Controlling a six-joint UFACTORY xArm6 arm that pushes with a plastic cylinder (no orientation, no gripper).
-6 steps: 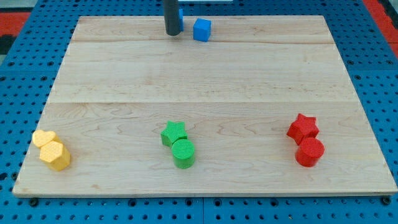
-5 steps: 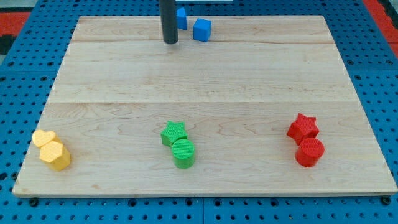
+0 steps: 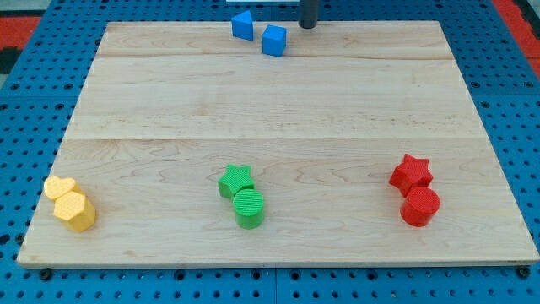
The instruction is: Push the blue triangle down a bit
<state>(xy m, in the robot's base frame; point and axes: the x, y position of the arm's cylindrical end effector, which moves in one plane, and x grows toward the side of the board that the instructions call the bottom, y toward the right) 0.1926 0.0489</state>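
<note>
The blue triangle [image 3: 242,24] is seen at the board's [image 3: 270,110] top edge, just left of a blue cube [image 3: 273,40]. My tip [image 3: 309,26], a bare rod grasping nothing, is placed right of both, apart. Yellow, green and red pairs are lined along the bottom.

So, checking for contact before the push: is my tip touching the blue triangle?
No: my tip stands apart, to the view's right of the blue triangle, beyond the blue cube.

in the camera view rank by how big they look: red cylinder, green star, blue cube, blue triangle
1. red cylinder
2. green star, close to it and partly hidden by the green cylinder
3. blue cube
4. blue triangle
The blue ones sit farther up the view, so perspective may shrink them.
</note>
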